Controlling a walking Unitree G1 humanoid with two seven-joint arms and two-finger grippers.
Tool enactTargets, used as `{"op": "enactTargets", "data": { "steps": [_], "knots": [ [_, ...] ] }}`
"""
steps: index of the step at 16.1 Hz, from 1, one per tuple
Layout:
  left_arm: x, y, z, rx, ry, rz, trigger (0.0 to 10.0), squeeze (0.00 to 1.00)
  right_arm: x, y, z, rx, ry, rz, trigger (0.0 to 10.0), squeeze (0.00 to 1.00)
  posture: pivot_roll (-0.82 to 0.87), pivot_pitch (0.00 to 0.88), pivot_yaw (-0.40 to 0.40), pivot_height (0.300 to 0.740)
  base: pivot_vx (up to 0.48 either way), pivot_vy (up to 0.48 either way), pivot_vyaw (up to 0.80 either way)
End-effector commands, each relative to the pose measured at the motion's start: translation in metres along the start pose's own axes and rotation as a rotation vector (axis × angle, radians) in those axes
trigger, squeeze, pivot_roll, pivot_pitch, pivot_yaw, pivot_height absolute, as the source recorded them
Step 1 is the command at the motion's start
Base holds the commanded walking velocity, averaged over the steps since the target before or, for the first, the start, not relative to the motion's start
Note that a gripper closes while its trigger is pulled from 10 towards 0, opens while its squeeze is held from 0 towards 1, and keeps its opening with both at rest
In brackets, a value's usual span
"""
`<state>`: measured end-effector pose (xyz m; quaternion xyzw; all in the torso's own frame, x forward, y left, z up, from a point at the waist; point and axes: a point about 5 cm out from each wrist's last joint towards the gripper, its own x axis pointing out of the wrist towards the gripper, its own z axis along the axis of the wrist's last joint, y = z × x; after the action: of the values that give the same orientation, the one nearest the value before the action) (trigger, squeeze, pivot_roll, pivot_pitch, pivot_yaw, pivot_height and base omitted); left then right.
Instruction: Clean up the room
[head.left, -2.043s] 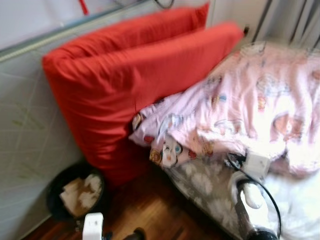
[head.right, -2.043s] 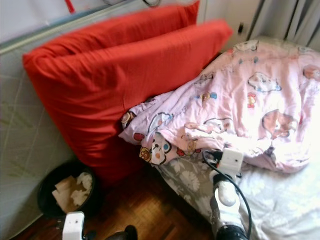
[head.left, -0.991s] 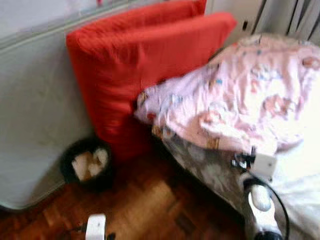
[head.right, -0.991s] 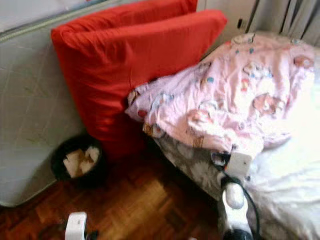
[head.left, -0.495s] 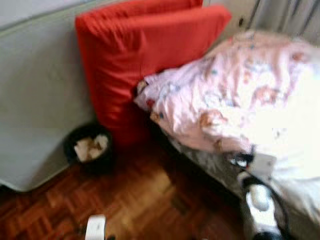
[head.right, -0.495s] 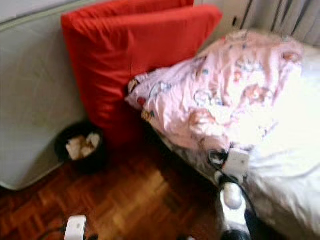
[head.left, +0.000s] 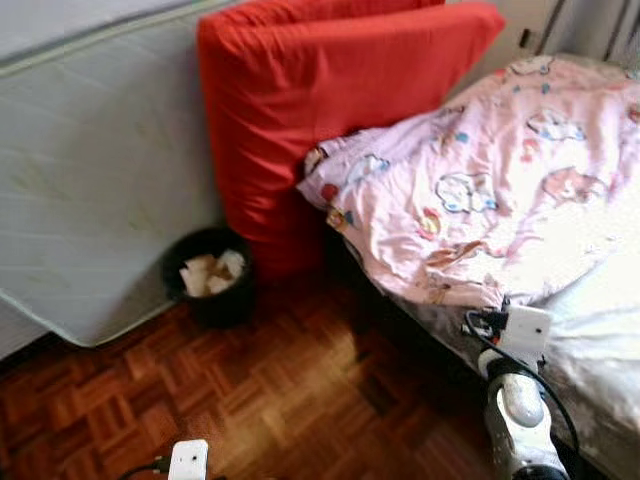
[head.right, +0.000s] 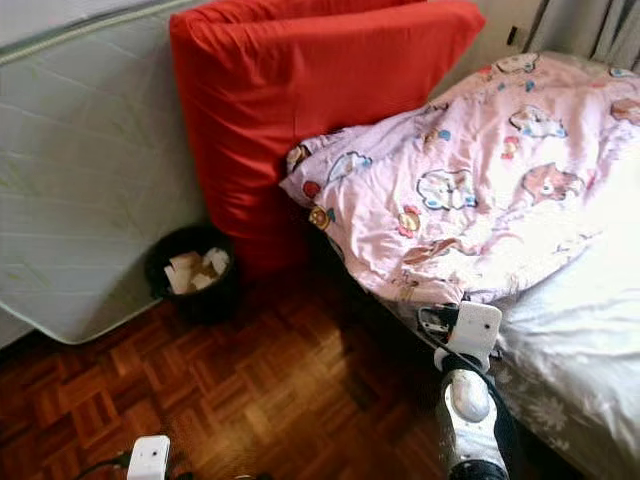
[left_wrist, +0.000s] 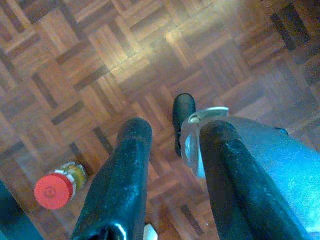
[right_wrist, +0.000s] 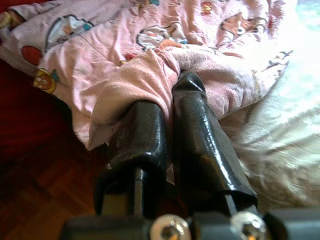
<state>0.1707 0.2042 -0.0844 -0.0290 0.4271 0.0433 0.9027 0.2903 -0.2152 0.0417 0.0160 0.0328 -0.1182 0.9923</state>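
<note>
Right hand (right_wrist: 170, 100): fingers together, pinching a fold of the pink cartoon-print blanket (head.right: 480, 190) at its lower edge, where it hangs over the side of the bed (head.right: 590, 340). Blanket lies crumpled on the bed, spreading up and away beyond the hand. White sheet (right_wrist: 295, 100) to one side of the hand, dark parquet floor (head.right: 270, 390) below it.

Left hand (left_wrist: 167, 145): low over the floor, fingers slightly apart, nothing between them. A clear plastic piece (left_wrist: 200, 135) sits against one finger; cannot tell what it is. A small bottle with a red cap (left_wrist: 55, 187) lies on the floor just beside this hand.

Ahead of the left hand, well apart: black bin (head.left: 210, 285) with crumpled paper inside, standing on the floor. Grey-white mattress (head.left: 100, 170) leans behind the bin. One big red folded cushion stands upright between the mattress and the bed, touching the blanket's corner.
</note>
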Motion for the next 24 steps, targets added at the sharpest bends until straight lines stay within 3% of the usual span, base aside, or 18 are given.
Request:
{"op": "enactTargets", "data": {
  "steps": [1, 4, 8, 12, 19, 20, 21, 22, 24],
  "knots": [
    [-0.002, 0.003, -0.007, 0.011, 0.027, 0.008, 10.0, 0.00, -0.001, -0.001, -0.004, -0.010, 0.023, -0.006, 10.0, 0.00, 0.04, 0.125, 0.039, 0.740, 0.000, 0.000, 0.00],
    [-0.002, 0.003, -0.007, 0.011, 0.028, 0.007, 10.0, 0.00, -0.002, -0.006, -0.011, -0.045, 0.084, -0.040, 10.0, 0.00, 0.04, 0.126, 0.039, 0.740, 0.000, 0.000, 0.00],
    [-0.002, 0.003, -0.006, 0.013, 0.027, 0.006, 10.0, 0.00, -0.010, -0.012, -0.037, -0.110, 0.285, -0.063, 10.0, 0.00, 0.05, 0.123, 0.038, 0.740, 0.000, 0.000, 0.00],
    [-0.002, 0.003, -0.006, 0.021, 0.027, 0.005, 10.0, 0.00, -0.016, -0.012, -0.051, -0.143, 0.394, -0.059, 10.0, 0.00, 0.05, 0.126, 0.038, 0.740, 0.000, 0.000, 0.00],
    [-0.002, 0.004, -0.006, 0.018, 0.025, 0.010, 10.0, 0.00, -0.019, -0.013, -0.056, -0.145, 0.430, -0.051, 10.0, 0.00, 0.05, 0.125, 0.039, 0.740, 0.000, 0.000, 0.00],
    [-0.002, 0.004, -0.006, 0.017, 0.025, 0.011, 10.0, 0.00, -0.019, -0.013, -0.057, -0.146, 0.430, -0.050, 10.0, 0.27, 0.05, 0.125, 0.039, 0.740, 0.000, 0.000, 0.00],
    [-0.002, 0.004, -0.006, 0.017, 0.025, 0.012, 10.0, 0.00, -0.019, -0.013, -0.057, -0.148, 0.431, -0.050, 10.0, 0.31, 0.05, 0.126, 0.039, 0.740, 0.000, 0.000, 0.00],
    [-0.002, 0.004, -0.006, 0.016, 0.025, 0.013, 10.0, 0.00, -0.019, -0.012, -0.057, -0.149, 0.432, -0.050, 10.0, 0.55, 0.05, 0.126, 0.038, 0.740, 0.000, 0.000, 0.00],
    [-0.002, 0.004, -0.006, 0.015, 0.025, 0.013, 10.0, 0.00, -0.019, -0.013, -0.057, -0.151, 0.430, -0.052, 10.0, 0.55, 0.05, 0.126, 0.038, 0.740, 0.000, 0.000, 0.00]
  ]
}}
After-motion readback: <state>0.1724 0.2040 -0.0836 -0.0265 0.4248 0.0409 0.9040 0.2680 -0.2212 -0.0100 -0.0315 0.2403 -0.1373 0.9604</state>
